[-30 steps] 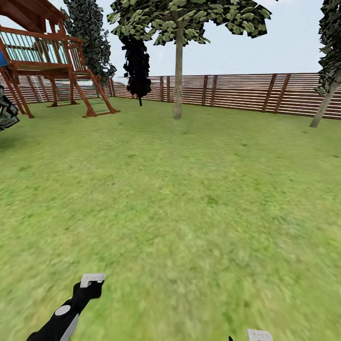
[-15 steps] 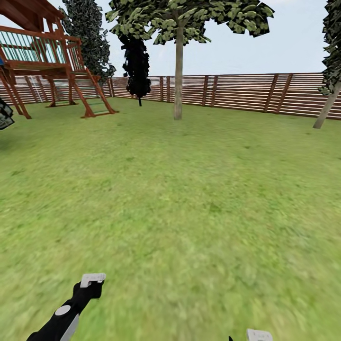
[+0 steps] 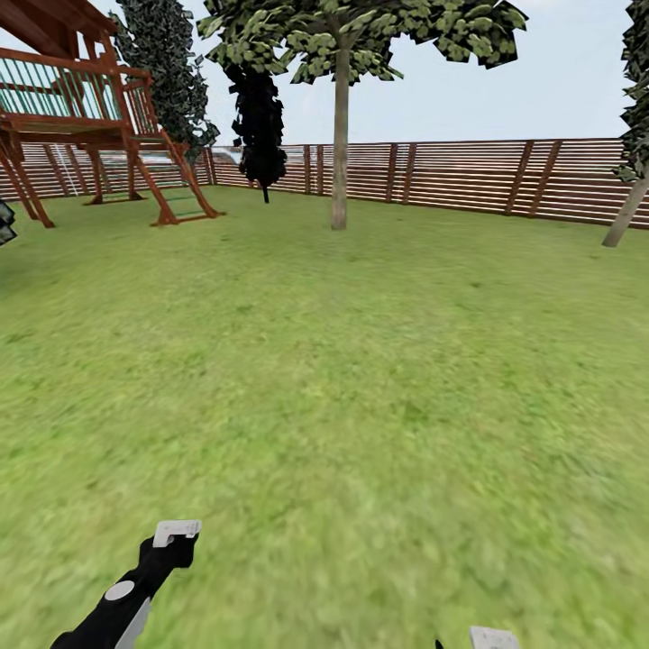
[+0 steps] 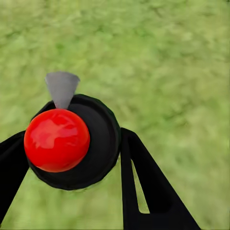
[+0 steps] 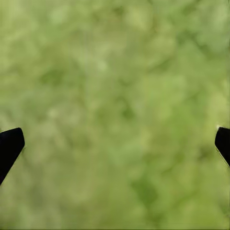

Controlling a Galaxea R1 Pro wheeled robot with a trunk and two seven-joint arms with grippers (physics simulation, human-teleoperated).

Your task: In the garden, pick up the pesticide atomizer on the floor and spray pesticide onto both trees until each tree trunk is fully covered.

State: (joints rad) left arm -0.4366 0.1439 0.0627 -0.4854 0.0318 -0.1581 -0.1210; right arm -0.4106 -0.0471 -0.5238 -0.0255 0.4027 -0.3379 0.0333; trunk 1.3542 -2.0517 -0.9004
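Pesticide atomizer [image 4: 67,143]: black round body, red cap, grey nozzle, clamped between the left gripper [image 4: 72,163] fingers, above grass. Right gripper [image 5: 115,143]: fingers spread wide, nothing between them, over blurred lawn [image 3: 361,379]. Tree [image 3: 340,117]: 1 straight grey-beige trunk far ahead near the slatted fence [image 3: 469,176]; another leaning trunk [image 3: 626,216] at far right. Wooden play tower [image 3: 81,117], far left.
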